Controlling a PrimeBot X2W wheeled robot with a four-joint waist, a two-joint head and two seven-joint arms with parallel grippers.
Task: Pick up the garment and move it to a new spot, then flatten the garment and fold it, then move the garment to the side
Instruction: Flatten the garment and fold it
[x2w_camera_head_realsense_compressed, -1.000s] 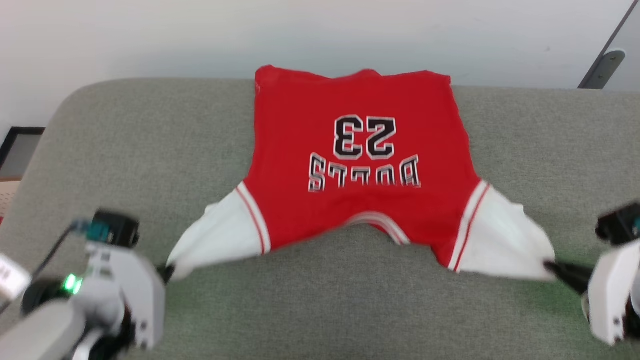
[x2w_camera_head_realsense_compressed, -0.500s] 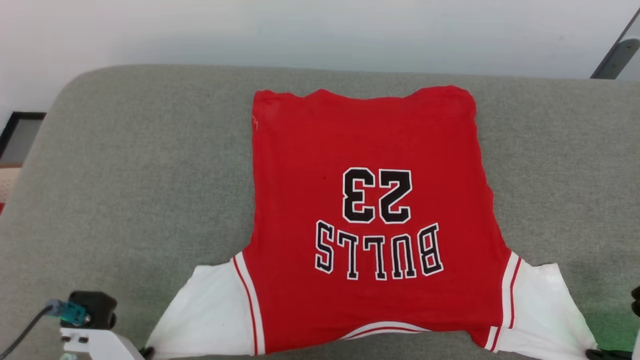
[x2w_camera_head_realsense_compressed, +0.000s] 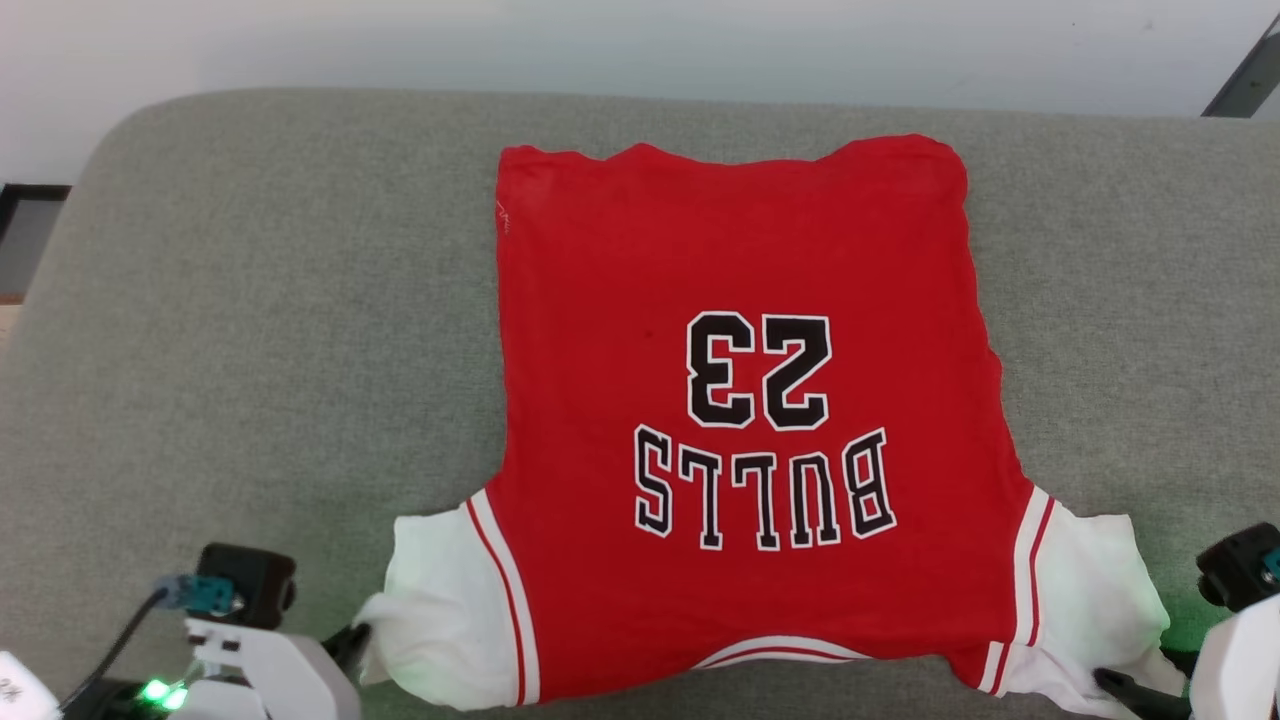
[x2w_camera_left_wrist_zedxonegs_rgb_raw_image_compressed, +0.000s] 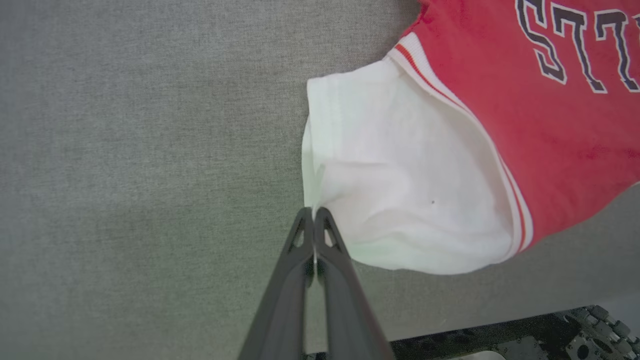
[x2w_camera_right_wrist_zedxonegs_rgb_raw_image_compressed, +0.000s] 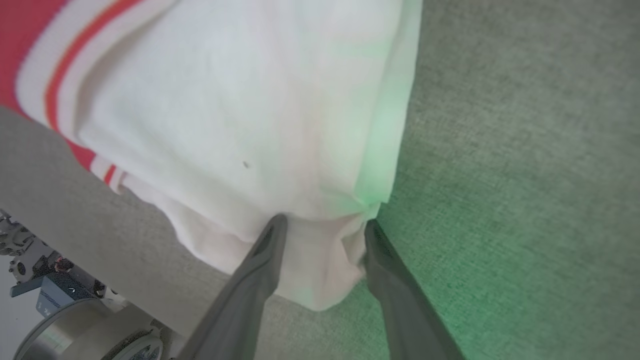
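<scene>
Two sleeves, one gripper at each. The shirt lies spread, print up, on a grey cushion in the centre of the head view. Its long axis runs top to bottom of the frame: hem at top, collar near the bottom edge, lettering upside down to the camera. The white sleeves sit at lower left and lower right, both rumpled.

Left gripper: fingers pressed together, tips on the sleeve's outer corner, apparently pinching its edge. The sleeve spreads up and right of the tips in the left wrist view.

Right gripper: fingers apart, sleeve cloth loose between them, no grip. The sleeve lies up and left of the tips in the right wrist view.

Judgement: flattening step. Each sleeve lies inboard of its gripper, so smoothing means pulling outward, across the long axis. The left arm has a hold; the right must close first.
</scene>
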